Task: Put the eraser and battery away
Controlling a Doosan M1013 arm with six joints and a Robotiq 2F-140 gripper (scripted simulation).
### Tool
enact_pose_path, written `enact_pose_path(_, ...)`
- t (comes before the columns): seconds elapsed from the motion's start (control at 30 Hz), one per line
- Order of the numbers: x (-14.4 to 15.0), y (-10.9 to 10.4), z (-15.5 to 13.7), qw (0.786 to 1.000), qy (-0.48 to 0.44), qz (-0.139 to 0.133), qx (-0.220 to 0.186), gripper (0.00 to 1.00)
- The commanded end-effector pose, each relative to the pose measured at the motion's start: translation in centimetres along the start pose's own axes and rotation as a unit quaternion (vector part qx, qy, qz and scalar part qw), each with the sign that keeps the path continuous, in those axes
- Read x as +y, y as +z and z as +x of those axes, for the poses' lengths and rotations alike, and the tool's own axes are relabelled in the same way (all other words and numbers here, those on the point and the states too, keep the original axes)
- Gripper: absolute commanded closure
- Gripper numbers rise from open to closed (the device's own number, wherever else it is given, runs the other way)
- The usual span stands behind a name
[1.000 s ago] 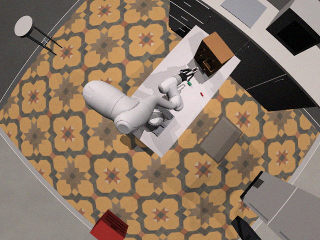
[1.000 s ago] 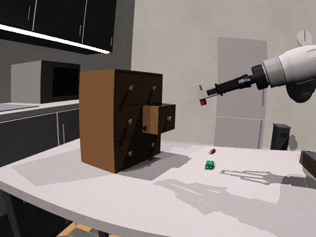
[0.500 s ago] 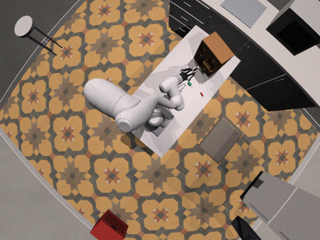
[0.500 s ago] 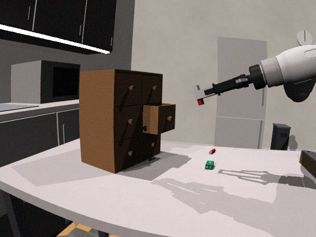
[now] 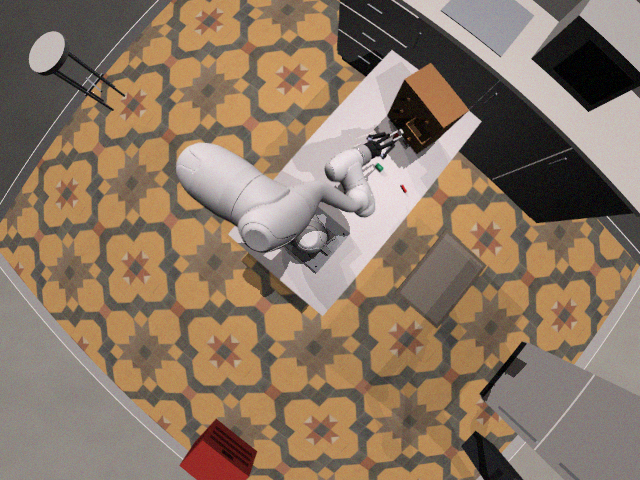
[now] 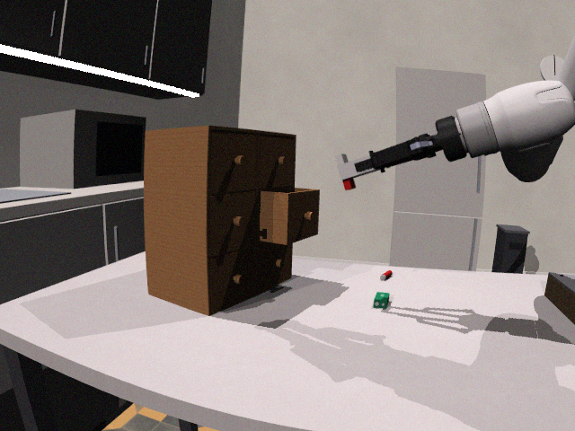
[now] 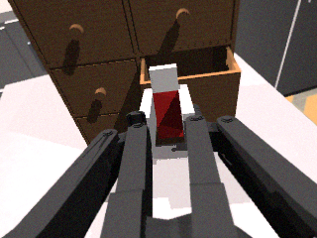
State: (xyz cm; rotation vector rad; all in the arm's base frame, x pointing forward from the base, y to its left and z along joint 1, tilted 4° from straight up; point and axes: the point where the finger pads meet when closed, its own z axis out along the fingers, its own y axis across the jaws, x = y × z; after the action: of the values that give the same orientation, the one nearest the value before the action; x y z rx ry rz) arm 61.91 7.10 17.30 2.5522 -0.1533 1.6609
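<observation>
The eraser [image 5: 396,134] [image 6: 348,184] [image 7: 168,114], by its red and white look, is in the gripper [image 5: 397,135] [image 6: 346,171] [image 7: 166,100], its fingers narrow and closed on it. It hangs over the desk [image 5: 323,291] [image 6: 185,382], in front of the open drawer [image 5: 415,133] [image 6: 299,229] [image 7: 213,94], the right one of the middle row.

So that drawer is out, but the eraser is not in it; dropping it in and pushing the drawer home remain. The right drawer of the bottom row [image 6: 284,273] looks shut. I can't see the nine-volt battery, so whether its part is done I can't tell.

The chest [image 5: 436,95] [image 6: 176,208] [image 7: 94,55] stands upright at one short end of the desk. A green die [image 5: 379,167] [image 6: 381,300] lies farther in, and a red cylinder [image 5: 403,189] [image 6: 385,275] nearer one long edge; both should stay. Beyond are a fridge [image 6: 438,139] and a microwave [image 5: 602,56] [image 6: 46,148]; a stool [image 5: 47,51] stands well apart.
</observation>
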Motion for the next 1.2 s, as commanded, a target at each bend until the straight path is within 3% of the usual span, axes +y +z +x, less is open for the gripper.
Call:
enact_pose_path(0.0, 0.0, 1.3, 0.5, 1.0, 0.0, 0.0, 0.0, 0.89)
enact_pose_path(0.8, 0.0, 9.4, 3.4, 1.0, 0.0, 0.0, 0.0, 0.89)
enact_pose_path(1.17, 0.0, 11.6, 4.2, 1.0, 0.0, 0.0, 0.0, 0.89)
